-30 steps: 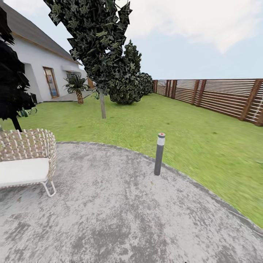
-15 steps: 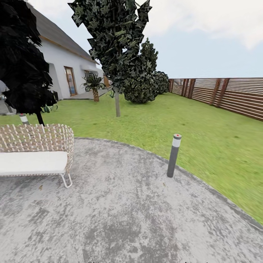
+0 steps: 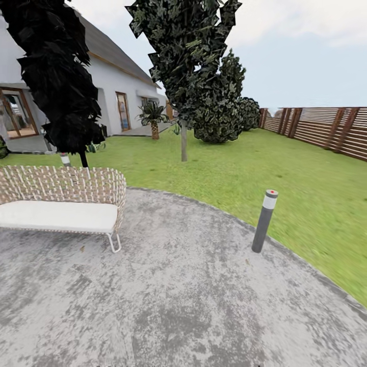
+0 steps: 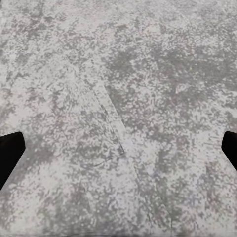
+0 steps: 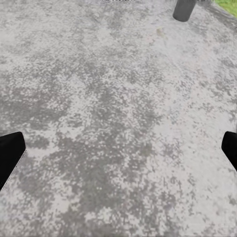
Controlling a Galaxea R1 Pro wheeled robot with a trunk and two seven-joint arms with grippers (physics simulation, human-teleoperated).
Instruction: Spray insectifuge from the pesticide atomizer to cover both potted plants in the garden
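- Rolling over the garden's round stone patio, mottled grey, filling the lower half of the head view, lawn curving round its far edge.
- Spotting neither spray bottle nor potted plants at this moment, so nothing to report on which way the bottle points or how its long axis lies.
- Standing upright at the patio's rim on the right: a grey bollard light with a pale band and red dot on top; its base also caught by the right wrist camera, grass just beyond.
- Sitting at left on the stone: a wicker chair with a white cushion, thin metal legs, open patio between it and the bollard.
- Rising behind the chair: a dark tree, with a second small bollard beside its trunk.
- Further back: a taller tree on the lawn, dark bushes behind it, a small palm near the white house.
- Running along the right: the brown slatted fence.
- Hovering over bare stone: left gripper and right gripper, dark fingertips pushed out to the picture edges, spread wide, holding nothing.
- Compared with half a second back: whole scene slid rightward, more of the house and a glazed door revealed at left, a camera swing, not the furniture moving.
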